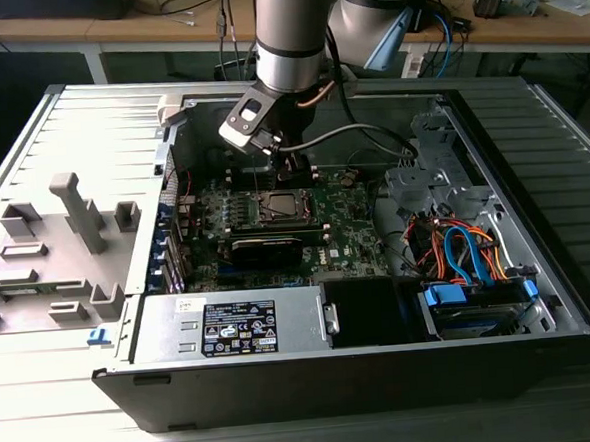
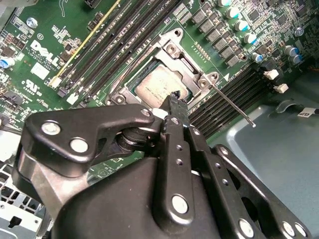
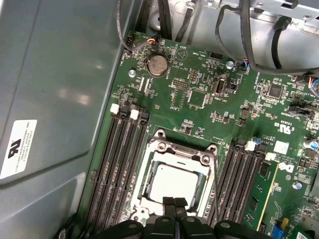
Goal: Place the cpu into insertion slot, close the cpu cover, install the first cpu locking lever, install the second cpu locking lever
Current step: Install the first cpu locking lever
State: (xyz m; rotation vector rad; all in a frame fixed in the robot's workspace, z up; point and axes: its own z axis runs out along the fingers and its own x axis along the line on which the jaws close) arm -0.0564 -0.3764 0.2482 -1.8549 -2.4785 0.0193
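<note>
Presently the gripper (image 3: 174, 201) is seen with its two black fingers pressed narrowly together and nothing held between them. In both wrist views its tips are set just over one edge of the cpu (image 3: 172, 183); whether the metal is touched cannot be told. The cpu is seated flat in the insertion slot (image 3: 145, 186) on the green motherboard (image 3: 199, 107). Its silvery top is shown through the large window of the cpu cover (image 3: 182, 152), which is laid down flat around it. The socket is flanked on two sides by long black memory slots (image 3: 122, 167), and a round coin battery (image 3: 158, 64) is mounted well apart from it on the same board. In the second wrist view a thin metal rod (image 2: 233, 105) is seen running from one corner of the socket out across the neighbouring slots, its free end reaching past the board's edge. In the exterior view the arm (image 1: 288, 31) is lowered from above into the open computer case (image 1: 335, 384), with the gripper placed over the socket near the middle of the board. A bundle of orange and blue cables (image 1: 462, 251) is gathered toward the exterior view's right.
</note>
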